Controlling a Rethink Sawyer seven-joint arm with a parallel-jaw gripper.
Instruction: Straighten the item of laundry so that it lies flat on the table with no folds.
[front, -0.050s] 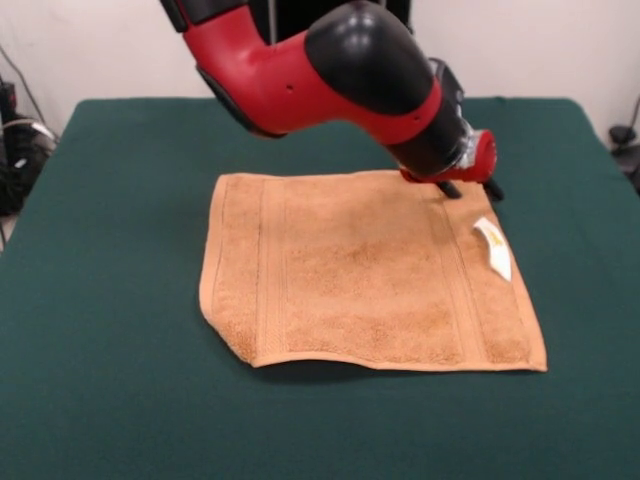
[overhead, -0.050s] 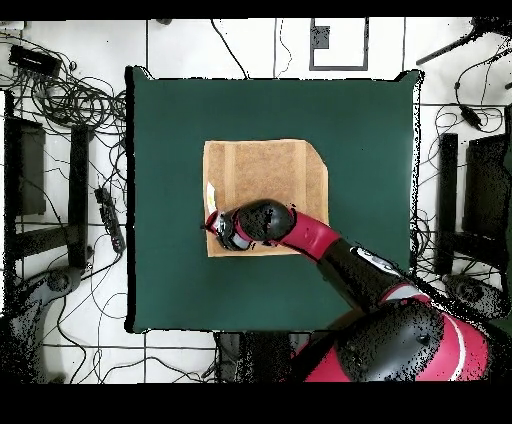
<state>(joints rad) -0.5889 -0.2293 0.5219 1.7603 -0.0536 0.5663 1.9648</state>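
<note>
An orange-tan terry hand towel (front, -0.050s: 370, 275) is seen spread near the middle of a dark green felt-covered table (front, -0.050s: 100, 380), with wide bare cloth left open on every side of it. In the front view the towel's near edge and right edge are laid out fairly straight, while its near left corner is cut off at a slant and appears turned under, with a slight lift and shadow along that edge. Woven stripe bands are shown running just inside the left and right edges, and a small white tag (front, -0.050s: 493, 247) lies on the towel close to the right edge. The red and black arm (front, -0.050s: 320, 70) is brought down over the towel's far right corner, where the gripper (front, -0.050s: 470, 187) is set low at the towel's far edge; its dark tips are seen at the fabric's border, standing wide apart, with no cloth caught between them. From overhead, the towel (overhead, -0.050s: 265, 180) is shown with one clipped corner, and the gripper (overhead, -0.050s: 222, 228) rests over the corner beside the tag (overhead, -0.050s: 209, 198), the table's edges remaining well apart from it.
</note>
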